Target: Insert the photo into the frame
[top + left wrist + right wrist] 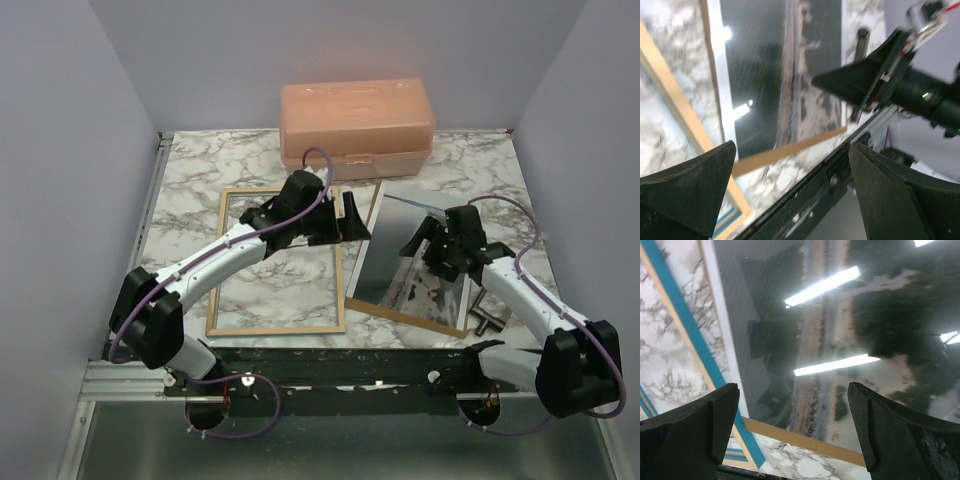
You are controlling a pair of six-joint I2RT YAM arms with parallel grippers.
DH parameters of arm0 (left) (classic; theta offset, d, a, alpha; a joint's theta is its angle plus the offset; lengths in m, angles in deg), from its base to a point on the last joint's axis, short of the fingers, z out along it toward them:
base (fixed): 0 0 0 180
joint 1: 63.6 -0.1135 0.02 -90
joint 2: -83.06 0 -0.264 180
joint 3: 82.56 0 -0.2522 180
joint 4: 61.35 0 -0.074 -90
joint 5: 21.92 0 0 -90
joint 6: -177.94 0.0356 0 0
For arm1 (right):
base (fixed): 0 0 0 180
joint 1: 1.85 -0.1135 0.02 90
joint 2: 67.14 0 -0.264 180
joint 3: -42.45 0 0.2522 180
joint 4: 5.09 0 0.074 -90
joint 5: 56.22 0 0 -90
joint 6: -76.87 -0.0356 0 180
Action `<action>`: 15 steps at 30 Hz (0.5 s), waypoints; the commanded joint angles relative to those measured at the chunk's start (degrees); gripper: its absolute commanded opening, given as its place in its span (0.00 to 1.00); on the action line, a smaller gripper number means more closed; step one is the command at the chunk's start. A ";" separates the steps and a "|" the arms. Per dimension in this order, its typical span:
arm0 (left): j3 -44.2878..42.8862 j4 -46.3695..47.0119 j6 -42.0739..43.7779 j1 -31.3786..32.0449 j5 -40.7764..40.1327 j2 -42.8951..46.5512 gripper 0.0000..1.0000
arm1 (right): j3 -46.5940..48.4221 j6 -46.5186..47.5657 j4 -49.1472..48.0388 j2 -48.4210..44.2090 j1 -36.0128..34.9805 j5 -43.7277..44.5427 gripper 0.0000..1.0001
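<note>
Right gripper point(792, 390) spread wide over the photo point(850, 325), left gripper point(352, 218) likewise agape at its left edge, frame point(275, 328) alongside

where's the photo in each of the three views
Top external: the photo lies right of centre, on the table.
Left wrist: the photo is at upper middle, dark and glossy.
Right wrist: the photo fills most of the picture.
Shared landmark: the frame, whose rim runs just left of the photo in every view.
</note>
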 commanded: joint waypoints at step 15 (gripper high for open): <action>-8.76 -0.84 -1.73 5.03 -7.55 -11.80 0.99 | 2.21 1.10 15.79 2.92 13.43 0.55 1.00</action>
